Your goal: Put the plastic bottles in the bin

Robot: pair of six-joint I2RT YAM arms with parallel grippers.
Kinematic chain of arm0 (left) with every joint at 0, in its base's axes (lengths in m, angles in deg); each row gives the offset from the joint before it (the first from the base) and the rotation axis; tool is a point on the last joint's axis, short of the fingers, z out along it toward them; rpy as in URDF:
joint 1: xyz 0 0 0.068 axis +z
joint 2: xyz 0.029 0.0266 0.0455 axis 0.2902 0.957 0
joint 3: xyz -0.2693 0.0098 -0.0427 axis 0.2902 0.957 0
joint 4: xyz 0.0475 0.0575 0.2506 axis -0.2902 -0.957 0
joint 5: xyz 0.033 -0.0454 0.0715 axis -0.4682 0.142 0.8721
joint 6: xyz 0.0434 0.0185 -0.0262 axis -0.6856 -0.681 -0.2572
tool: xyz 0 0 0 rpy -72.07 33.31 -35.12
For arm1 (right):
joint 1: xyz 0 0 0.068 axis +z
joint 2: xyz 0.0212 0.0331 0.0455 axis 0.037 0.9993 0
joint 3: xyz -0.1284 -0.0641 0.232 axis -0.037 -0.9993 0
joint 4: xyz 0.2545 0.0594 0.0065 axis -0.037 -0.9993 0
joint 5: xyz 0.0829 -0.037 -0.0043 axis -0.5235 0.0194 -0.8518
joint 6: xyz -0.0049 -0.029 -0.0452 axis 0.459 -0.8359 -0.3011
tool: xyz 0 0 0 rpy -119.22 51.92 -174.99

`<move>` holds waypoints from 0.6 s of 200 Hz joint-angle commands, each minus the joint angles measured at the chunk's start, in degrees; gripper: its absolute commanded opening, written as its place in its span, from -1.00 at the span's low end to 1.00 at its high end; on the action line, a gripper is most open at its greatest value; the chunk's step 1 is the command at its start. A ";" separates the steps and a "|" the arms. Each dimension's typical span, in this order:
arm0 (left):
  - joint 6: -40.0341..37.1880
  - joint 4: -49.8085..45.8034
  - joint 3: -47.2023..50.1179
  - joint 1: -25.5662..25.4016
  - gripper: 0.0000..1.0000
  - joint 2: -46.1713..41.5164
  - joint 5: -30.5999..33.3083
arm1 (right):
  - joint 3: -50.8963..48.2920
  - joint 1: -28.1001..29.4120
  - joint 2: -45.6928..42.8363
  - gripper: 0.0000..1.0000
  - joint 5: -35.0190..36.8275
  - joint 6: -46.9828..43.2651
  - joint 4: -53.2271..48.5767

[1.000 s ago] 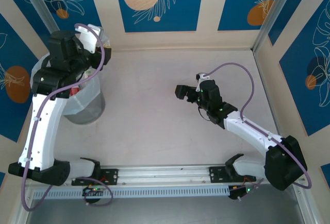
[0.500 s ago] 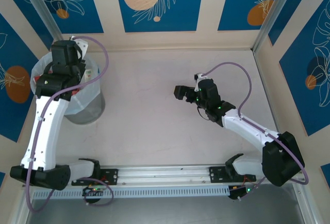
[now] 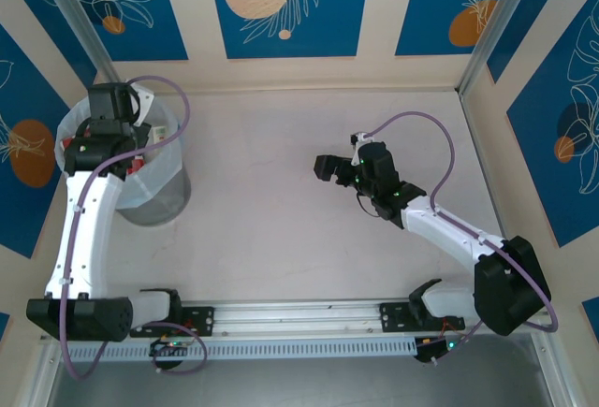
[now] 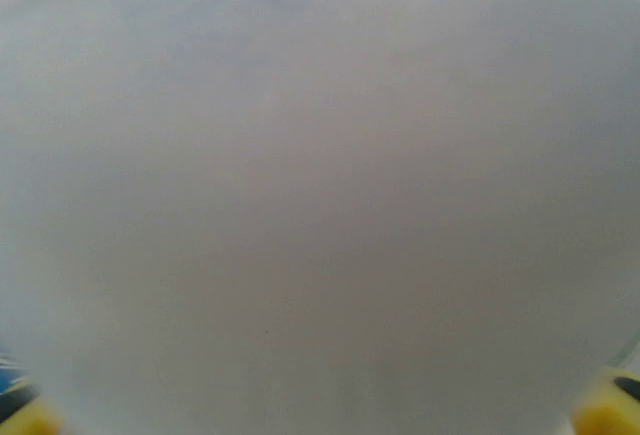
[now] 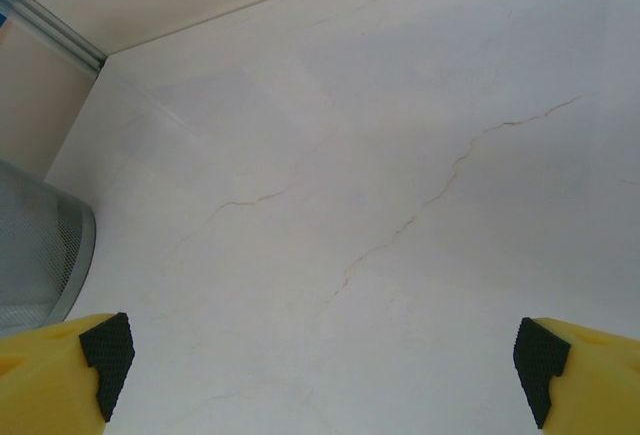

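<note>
The bin, round and grey with a white bag liner, stands at the far left of the table. Inside it I see plastic bottles, a red label and a white one. My left gripper hangs over the bin's mouth, slanted. In the left wrist view a pale blurred rounded surface fills the space between its yellow fingertips; I cannot tell what it is, nor whether the left gripper holds it. My right gripper is open and empty above the bare table.
The grey mesh wall of the bin shows at the left edge of the right wrist view. Patterned walls enclose the table on three sides. A metal rail with both arm bases runs along the near edge.
My left arm has swung left and its wrist has come down over the bin's mouth. The right arm has barely shifted.
</note>
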 commanded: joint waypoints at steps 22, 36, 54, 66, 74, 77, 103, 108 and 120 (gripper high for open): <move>2.77 -4.48 -5.78 0.97 0.41 4.08 1.68 | 0.55 -0.29 -0.07 1.00 -0.55 0.85 0.39; 4.00 -5.57 -7.58 1.45 0.60 5.48 2.49 | 0.47 -0.31 -0.12 1.00 -0.49 0.72 0.28; 6.42 -6.58 -9.84 1.55 0.80 5.96 1.10 | 0.63 -0.31 -0.06 1.00 -0.31 0.59 -0.02; 8.04 -6.06 -10.39 1.61 0.89 5.32 -0.86 | 0.64 -0.30 0.01 1.00 -0.18 0.54 -0.24; 9.36 -5.23 -10.46 1.56 0.96 4.83 -1.76 | 0.73 -0.31 0.00 1.00 -0.06 0.68 -0.31; 9.88 -5.12 -10.59 1.56 0.97 4.61 -2.00 | 0.78 -0.31 0.02 0.99 -0.03 0.66 -0.37; 14.71 -6.41 -12.73 1.50 0.98 4.73 -4.34 | 0.69 -0.23 0.15 1.00 0.01 1.06 -0.39; 15.95 -6.84 -13.24 1.54 0.98 4.85 -4.93 | 0.73 -0.22 0.20 1.00 -0.03 1.26 -0.43; 18.52 -7.54 -14.49 1.55 0.98 4.76 -7.31 | 0.81 -0.23 0.29 1.00 -0.13 1.33 -0.64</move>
